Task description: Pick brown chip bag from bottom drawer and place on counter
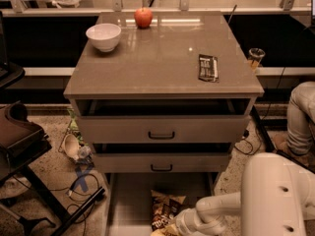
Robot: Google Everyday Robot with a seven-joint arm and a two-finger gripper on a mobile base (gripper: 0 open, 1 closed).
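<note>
The brown chip bag [165, 210] lies in the open bottom drawer [129, 200], near its right middle, at the bottom of the view. My gripper [170, 228] reaches in from the lower right, right at the bag's near edge; the frame's bottom edge cuts it off. The white arm [216, 210] runs from the right to it. The counter [157, 58] is the glossy grey-brown top of the cabinet above.
On the counter stand a white bowl [103, 36], a red apple [143, 17] and a flat black wrapper [208, 67]. The two upper drawers [161, 129] are slightly open. A chair [19, 141] and cables are on the left; a person's leg [301, 117] is on the right.
</note>
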